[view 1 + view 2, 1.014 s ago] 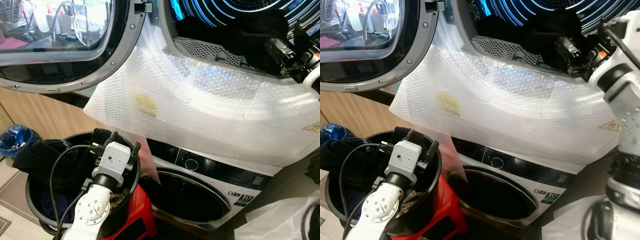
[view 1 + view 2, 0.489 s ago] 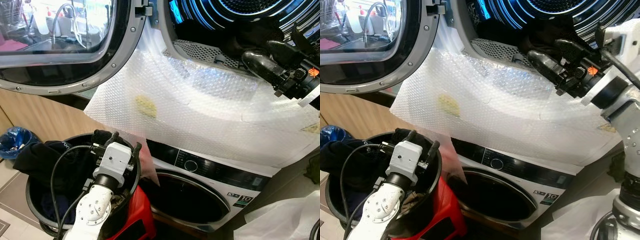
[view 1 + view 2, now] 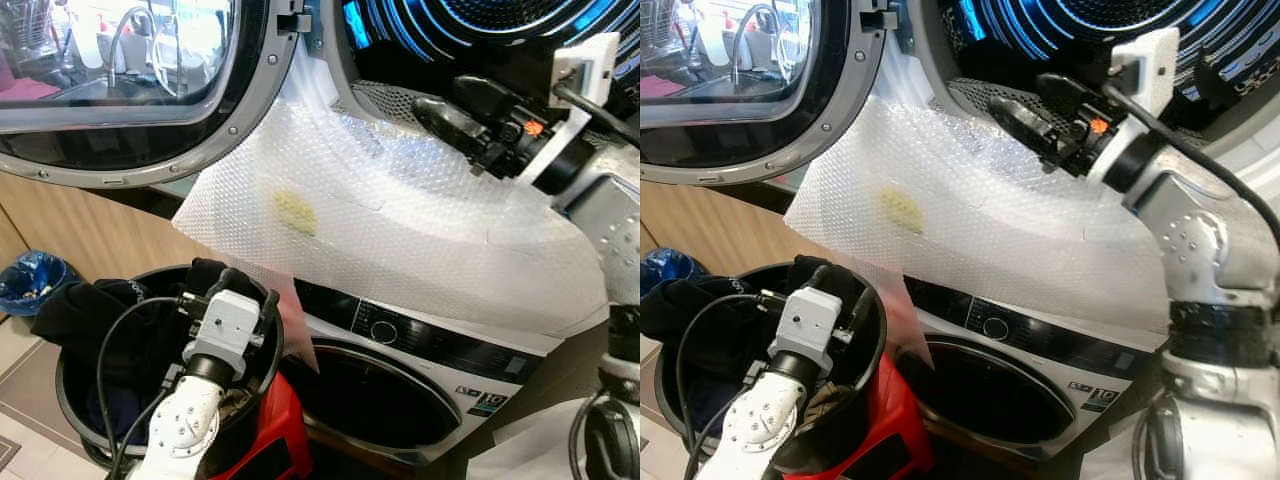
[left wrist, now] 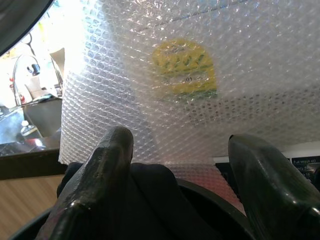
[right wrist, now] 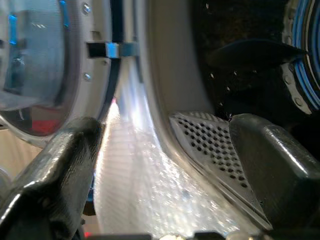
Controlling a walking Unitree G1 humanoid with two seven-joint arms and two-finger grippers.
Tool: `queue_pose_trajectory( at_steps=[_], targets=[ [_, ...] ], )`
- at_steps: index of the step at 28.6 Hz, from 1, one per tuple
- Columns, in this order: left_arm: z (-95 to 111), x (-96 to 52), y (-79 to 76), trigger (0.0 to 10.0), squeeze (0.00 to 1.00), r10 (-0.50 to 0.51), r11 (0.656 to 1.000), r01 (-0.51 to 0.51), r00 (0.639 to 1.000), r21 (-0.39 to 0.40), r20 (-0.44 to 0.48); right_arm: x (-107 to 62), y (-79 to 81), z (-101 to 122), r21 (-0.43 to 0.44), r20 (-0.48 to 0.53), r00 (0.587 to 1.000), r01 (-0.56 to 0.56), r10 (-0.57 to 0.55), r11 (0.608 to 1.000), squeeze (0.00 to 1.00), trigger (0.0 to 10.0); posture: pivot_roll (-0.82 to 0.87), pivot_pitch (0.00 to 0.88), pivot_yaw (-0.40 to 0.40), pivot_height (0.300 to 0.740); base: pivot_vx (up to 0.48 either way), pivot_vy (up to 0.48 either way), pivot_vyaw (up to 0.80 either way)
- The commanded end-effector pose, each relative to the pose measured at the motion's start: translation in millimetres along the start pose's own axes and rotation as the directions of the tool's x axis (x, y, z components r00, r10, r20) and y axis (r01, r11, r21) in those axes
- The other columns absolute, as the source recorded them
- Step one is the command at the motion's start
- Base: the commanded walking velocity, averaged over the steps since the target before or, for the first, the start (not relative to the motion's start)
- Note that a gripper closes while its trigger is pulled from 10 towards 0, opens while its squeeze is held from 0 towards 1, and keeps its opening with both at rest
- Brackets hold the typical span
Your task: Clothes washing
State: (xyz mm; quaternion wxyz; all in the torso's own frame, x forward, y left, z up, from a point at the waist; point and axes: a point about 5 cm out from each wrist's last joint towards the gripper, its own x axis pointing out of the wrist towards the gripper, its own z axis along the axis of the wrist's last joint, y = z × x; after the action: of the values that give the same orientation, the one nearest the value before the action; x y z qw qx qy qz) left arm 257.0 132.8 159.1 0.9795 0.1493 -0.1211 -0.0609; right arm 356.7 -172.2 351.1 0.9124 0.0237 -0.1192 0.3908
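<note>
The upper machine's blue-lit drum [image 3: 480,15] stands open, its door [image 3: 120,90] swung to the left. Dark clothes [image 5: 250,52] lie inside the drum. My right gripper [image 3: 445,100] hovers at the drum's lower rim, over the perforated grille [image 5: 210,145]; it is open with nothing between its fingers. Lower left, a black basket [image 3: 62,375] holds dark clothes [image 3: 90,310]. My left gripper [image 3: 246,288] hangs open just above the basket's right side, with the dark cloth [image 4: 150,200] under its fingers but not gripped.
Bubble wrap [image 3: 400,230] drapes over the upper machine's front. Below it the lower washer's door [image 3: 370,390] is shut. A red stool [image 3: 285,435] stands between basket and washer. A blue bag [image 3: 30,280] lies far left, white plastic [image 3: 530,450] at the lower right.
My right gripper has drawn back out of the drum, away from the dark clothes, and shifted left along the rim, holding nothing. The left arm has stayed put.
</note>
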Motion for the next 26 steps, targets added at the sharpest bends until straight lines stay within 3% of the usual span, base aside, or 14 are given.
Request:
queue_pose_trajectory(
  at_steps=[1,10,18,22,26],
  targets=[
    [3.1,-1.6,-1.7,10.0,0.0,-0.001,1.0,0.001,1.0,0.001,0.01,5.0,-2.2,3.3,-0.045,-0.015,1.0,-0.01,0.01,0.999,0.0,10.0,0.05,0.093,-0.088,0.74,0.0,0.0,0.0],
    [3.6,-4.2,-1.0,10.0,0.0,0.002,1.0,-0.002,1.0,0.005,0.005,24.7,-16.8,8.5,-0.116,-0.067,0.998,0.0,-0.008,0.993,0.0,10.0,0.07,0.097,-0.095,0.74,0.0,0.0,0.0],
    [2.9,-7.0,2.1,10.0,0.0,0.018,1.0,-0.018,1.0,0.014,-0.006,33.6,-32.3,11.3,-0.289,-0.209,0.974,0.025,-0.089,0.957,0.0,10.0,0.09,0.111,-0.109,0.74,0.0,0.0,0.0],
    [2.7,-7.1,4.6,10.0,0.0,0.032,0.999,-0.032,0.999,0.018,-0.01,36.8,-33.5,10.1,-0.327,-0.255,0.962,0.004,-0.093,0.945,0.0,10.0,0.1,0.113,-0.114,0.74,0.0,0.0,0.0],
    [2.0,-8.3,5.3,10.0,0.0,0.04,0.999,-0.04,0.999,0.02,-0.016,41.6,-38.5,13.6,-0.355,-0.233,0.95,0.115,-0.207,0.928,0.0,10.0,0.1,0.115,-0.118,0.74,0.0,0.0,0.0]
  ],
)
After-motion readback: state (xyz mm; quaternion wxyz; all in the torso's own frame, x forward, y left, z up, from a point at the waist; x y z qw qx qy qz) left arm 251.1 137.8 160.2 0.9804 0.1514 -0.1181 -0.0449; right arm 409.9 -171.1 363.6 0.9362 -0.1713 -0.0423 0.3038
